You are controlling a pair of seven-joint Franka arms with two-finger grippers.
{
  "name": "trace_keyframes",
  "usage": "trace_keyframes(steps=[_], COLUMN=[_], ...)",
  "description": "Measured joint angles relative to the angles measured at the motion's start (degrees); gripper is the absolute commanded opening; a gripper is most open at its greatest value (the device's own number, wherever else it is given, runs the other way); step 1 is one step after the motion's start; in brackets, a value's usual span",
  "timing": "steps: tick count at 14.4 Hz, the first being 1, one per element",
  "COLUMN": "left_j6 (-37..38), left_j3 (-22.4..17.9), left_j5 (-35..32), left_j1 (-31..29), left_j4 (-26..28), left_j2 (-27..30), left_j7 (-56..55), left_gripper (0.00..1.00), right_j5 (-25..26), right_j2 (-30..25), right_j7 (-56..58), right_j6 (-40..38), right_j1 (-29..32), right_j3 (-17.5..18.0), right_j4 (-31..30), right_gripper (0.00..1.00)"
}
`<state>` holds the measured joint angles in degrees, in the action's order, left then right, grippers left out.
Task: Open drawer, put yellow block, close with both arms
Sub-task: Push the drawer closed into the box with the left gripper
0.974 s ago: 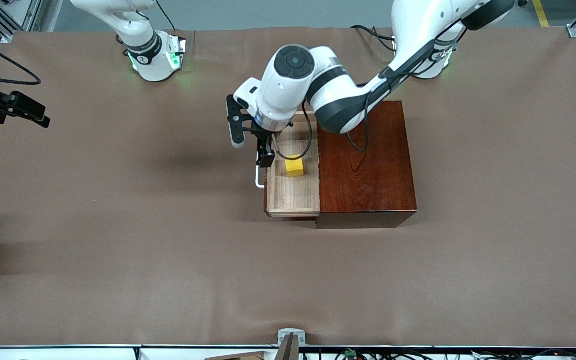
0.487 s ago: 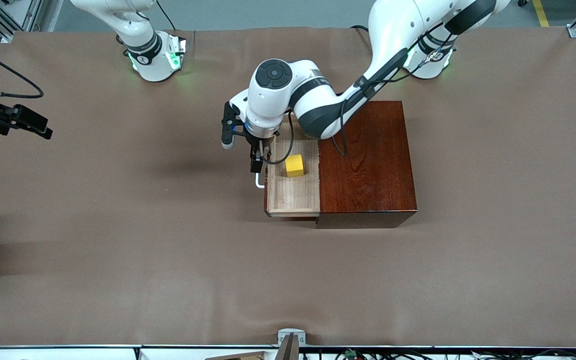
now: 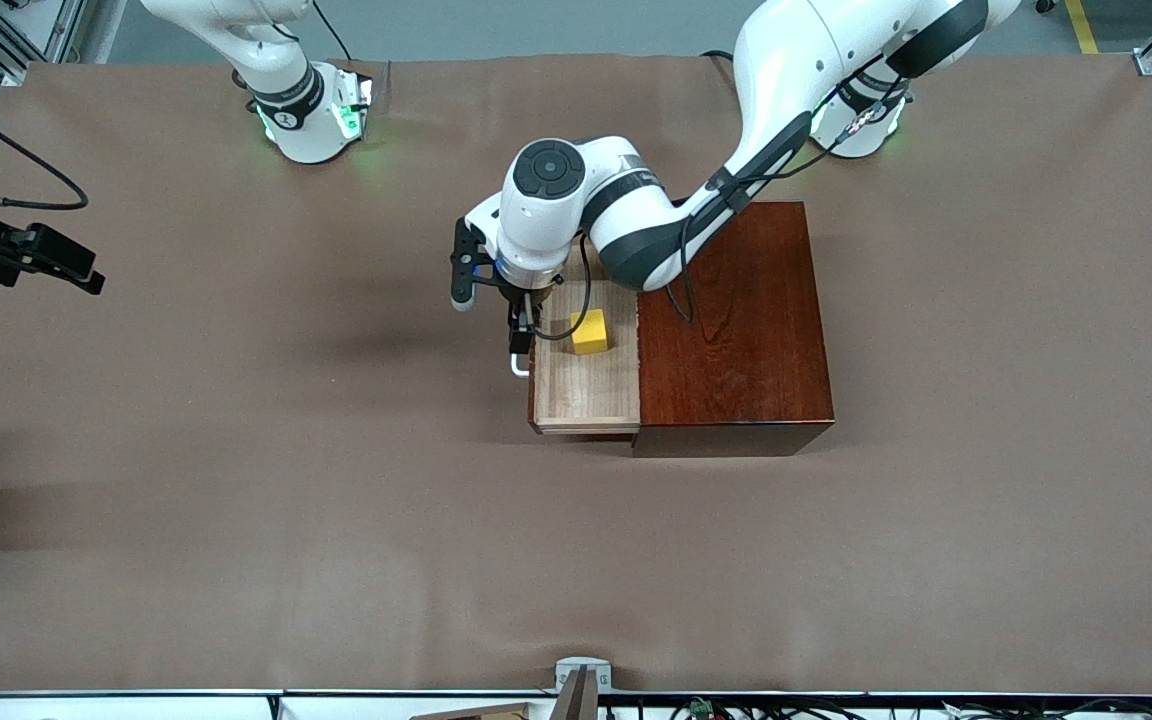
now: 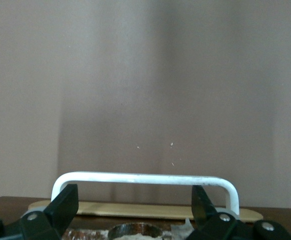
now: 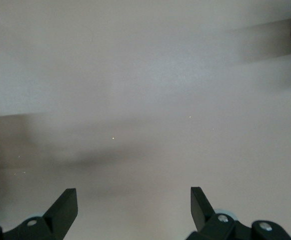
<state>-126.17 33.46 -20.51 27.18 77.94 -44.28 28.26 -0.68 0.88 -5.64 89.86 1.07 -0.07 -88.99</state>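
The drawer stands pulled out of the mahogany box toward the right arm's end of the table. The yellow block lies in the pale tray. My left gripper hangs low over the drawer's front, by the white handle. In the left wrist view the gripper is open and empty, its fingers spread wide just short of the handle bar. My right gripper waits open over the table's edge at the right arm's end; it also shows in the right wrist view.
The brown table cloth spreads round the box. The left arm's elbow hangs over the box's corner and the farther part of the drawer. A small grey mount sits at the table's near edge.
My left gripper has come straight down over the drawer's front and handle. The drawer and the yellow block have not moved. The right gripper has barely shifted.
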Motion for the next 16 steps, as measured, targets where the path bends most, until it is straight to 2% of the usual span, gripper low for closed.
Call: trace_keyframes(steps=[9,16], left_j6=[8.61,24.23], left_j3=[-0.76,-0.94], left_j5=[-1.36,-5.9], left_j1=[0.42,-0.37], left_j4=[-2.57,-3.94], left_j2=[0.0,0.34], left_j7=[0.62,-0.03], left_gripper=[1.0,1.0], right_j5=[0.0,0.0], right_j2=[0.06,0.68], right_j7=[-0.01,-0.01], right_j6=[3.03,3.59], right_j1=[-0.02,-0.03], right_j3=[0.19,0.25], right_j4=[-0.04,-0.09], right_gripper=[1.0,1.0])
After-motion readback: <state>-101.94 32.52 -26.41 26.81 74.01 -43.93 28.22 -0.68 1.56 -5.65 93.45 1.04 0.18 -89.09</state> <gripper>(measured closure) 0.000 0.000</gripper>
